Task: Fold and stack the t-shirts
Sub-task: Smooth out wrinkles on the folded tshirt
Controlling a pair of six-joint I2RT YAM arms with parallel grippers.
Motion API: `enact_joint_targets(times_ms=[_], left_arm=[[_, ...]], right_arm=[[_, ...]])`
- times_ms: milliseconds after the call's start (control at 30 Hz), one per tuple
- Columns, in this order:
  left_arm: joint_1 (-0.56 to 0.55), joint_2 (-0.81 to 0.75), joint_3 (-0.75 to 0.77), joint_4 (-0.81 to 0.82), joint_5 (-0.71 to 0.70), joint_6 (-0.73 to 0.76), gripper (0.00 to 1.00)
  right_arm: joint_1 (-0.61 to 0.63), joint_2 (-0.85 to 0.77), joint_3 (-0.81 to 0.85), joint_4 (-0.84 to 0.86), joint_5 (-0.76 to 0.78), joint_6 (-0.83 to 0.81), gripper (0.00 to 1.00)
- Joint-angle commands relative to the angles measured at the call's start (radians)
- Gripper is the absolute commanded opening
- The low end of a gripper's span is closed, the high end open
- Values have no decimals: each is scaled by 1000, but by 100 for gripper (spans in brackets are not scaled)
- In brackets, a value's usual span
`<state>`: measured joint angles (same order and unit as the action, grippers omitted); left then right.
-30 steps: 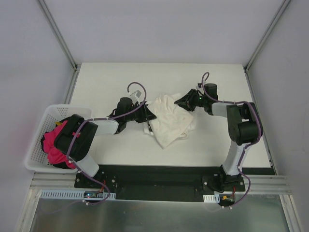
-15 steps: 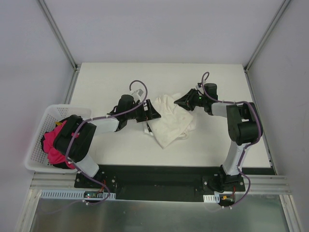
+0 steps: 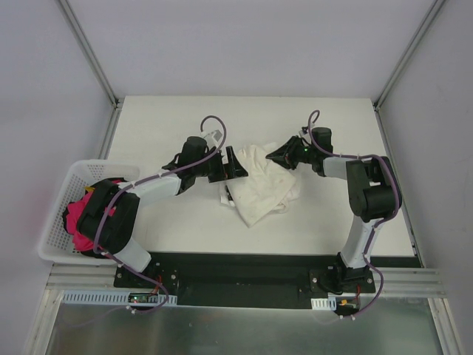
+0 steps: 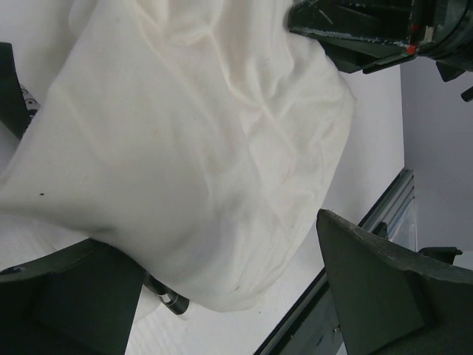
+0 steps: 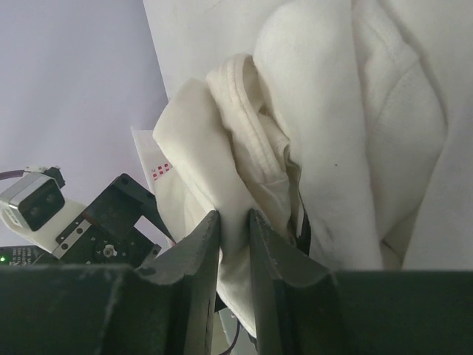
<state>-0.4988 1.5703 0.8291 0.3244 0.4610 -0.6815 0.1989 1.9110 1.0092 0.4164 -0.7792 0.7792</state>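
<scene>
A cream-white t-shirt (image 3: 260,186) lies bunched in the middle of the table. My left gripper (image 3: 233,164) is at its left edge with the jaws wide open. In the left wrist view the shirt (image 4: 192,140) fills the frame and hangs loose between the two spread fingers (image 4: 384,288), gripped by neither. My right gripper (image 3: 278,156) is at the pile's far right corner, shut on a fold of the shirt (image 5: 222,170); both fingers (image 5: 199,251) press the cloth. A scrap of white cloth with dark marks (image 3: 226,197) peeks out under the pile's left edge.
A white plastic basket (image 3: 55,194) holding pink cloth (image 3: 77,222) hangs off the table's left edge beside the left arm's base. Metal frame posts (image 3: 89,52) rise at the far corners. A black rail (image 3: 244,266) runs along the near edge.
My left gripper has opened wide and let go of the shirt's left edge, shifting slightly toward the far side. The right gripper has tightened a little on its fold.
</scene>
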Motion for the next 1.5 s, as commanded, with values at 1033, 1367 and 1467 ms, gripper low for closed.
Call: enact_joint_targets(times_ms=[1033, 1367, 1467], left_arm=[[-92, 63, 151, -88, 64, -9, 83], [-98, 65, 111, -93, 51, 5, 39], [-101, 68, 102, -91, 61, 7, 28]], right_arm=[[-23, -23, -30, 93, -43, 35, 22], [17, -50, -26, 88, -23, 57, 42], [40, -56, -29, 85, -9, 61, 45]])
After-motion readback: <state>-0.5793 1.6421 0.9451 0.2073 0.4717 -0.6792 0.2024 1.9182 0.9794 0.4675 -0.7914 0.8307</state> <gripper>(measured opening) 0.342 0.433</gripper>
